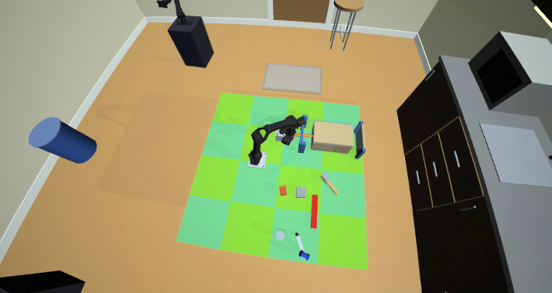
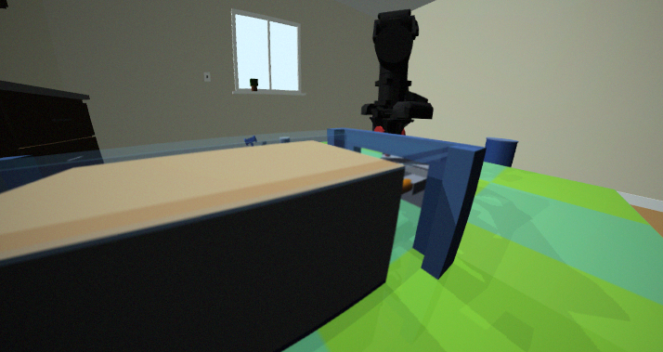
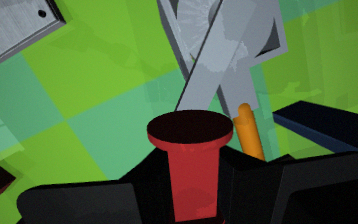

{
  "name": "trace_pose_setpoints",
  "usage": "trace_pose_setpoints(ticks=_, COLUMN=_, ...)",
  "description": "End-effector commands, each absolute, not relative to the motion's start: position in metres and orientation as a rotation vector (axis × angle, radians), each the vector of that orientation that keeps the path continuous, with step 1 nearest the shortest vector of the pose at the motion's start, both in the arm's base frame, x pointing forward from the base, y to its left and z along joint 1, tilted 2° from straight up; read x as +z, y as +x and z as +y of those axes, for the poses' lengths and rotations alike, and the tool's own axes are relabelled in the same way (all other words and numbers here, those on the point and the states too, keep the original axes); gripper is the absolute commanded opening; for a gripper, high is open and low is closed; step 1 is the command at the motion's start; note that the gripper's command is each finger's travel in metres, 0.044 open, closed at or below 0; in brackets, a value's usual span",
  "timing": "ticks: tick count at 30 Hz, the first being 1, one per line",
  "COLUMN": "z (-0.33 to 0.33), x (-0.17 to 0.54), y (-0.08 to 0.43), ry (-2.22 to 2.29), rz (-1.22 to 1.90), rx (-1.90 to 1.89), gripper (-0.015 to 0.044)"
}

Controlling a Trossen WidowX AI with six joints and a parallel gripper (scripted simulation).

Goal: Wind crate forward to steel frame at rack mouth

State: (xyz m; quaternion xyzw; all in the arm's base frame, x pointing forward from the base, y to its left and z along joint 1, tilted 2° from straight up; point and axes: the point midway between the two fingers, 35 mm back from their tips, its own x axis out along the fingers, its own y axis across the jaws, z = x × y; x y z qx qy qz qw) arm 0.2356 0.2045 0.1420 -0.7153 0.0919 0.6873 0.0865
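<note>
The tan-topped crate (image 1: 332, 134) (image 2: 209, 178) sits flat in the cubby. A gap shows between its front and the blue mouth frame (image 1: 301, 148) (image 2: 457, 188). An orange strap (image 1: 306, 136) (image 2: 407, 185) (image 3: 250, 137) runs from the crate to the grey winch (image 1: 278, 136) (image 3: 275, 37). My gripper (image 1: 292, 135) (image 3: 184, 141) is shut on the red grip of the winch handle. The handle's grey crank arm (image 3: 207, 70) reaches from the grip over the winch top. The key and hole are hidden, so seating cannot be told.
The blue rear frame (image 1: 360, 140) stands behind the crate. On the mat lie a wooden-handled tool (image 1: 330, 185), a red bar (image 1: 314, 211), a grey block (image 1: 301, 192), a red block (image 1: 283, 190), a pale disc (image 1: 280, 235) and a white-and-blue tool (image 1: 300, 244).
</note>
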Motion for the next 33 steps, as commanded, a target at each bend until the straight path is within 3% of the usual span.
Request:
trace_pose_setpoints(ticks=1, z=0.218, x=0.142, y=0.243, ry=-2.128, rz=0.250, rx=2.030, gripper=0.0000)
trace_pose_setpoints(ticks=33, z=0.253, x=0.143, y=0.255, ry=-2.126, rz=0.246, rx=2.028, gripper=0.0000)
